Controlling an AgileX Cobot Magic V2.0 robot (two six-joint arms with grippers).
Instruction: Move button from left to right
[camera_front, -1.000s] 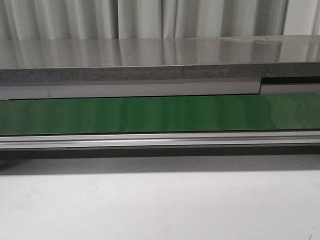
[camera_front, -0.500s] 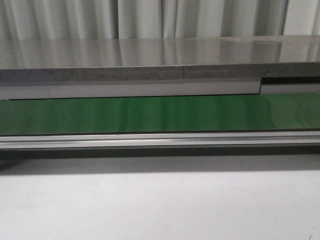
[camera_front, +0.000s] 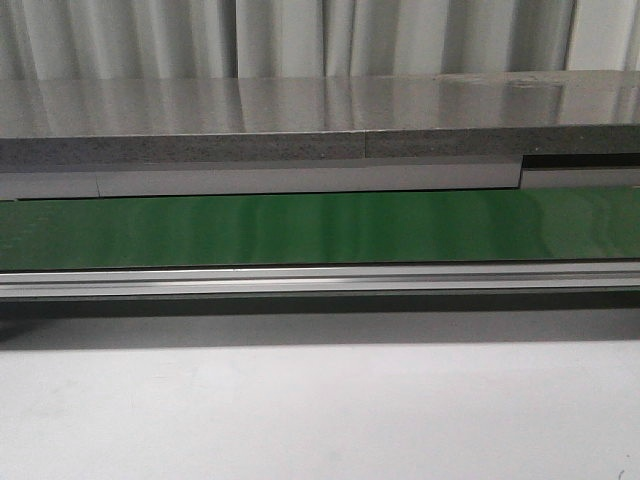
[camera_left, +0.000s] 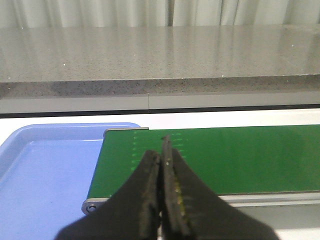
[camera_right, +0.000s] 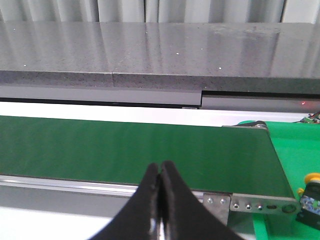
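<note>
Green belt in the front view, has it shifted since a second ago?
No. The green belt sits as before between the grey counter and the silver rail.

Both the left hand (camera_left: 161, 200) and the right hand (camera_right: 160, 205) have their fingers pressed together, holding nothing.

An industrial test bench; a green conveyor belt (camera_front: 320, 228) on aluminium rails (camera_front: 320, 280) runs before a grey stone counter (camera_front: 320, 120); pale curtains (camera_front: 300, 38) behind.
</note>
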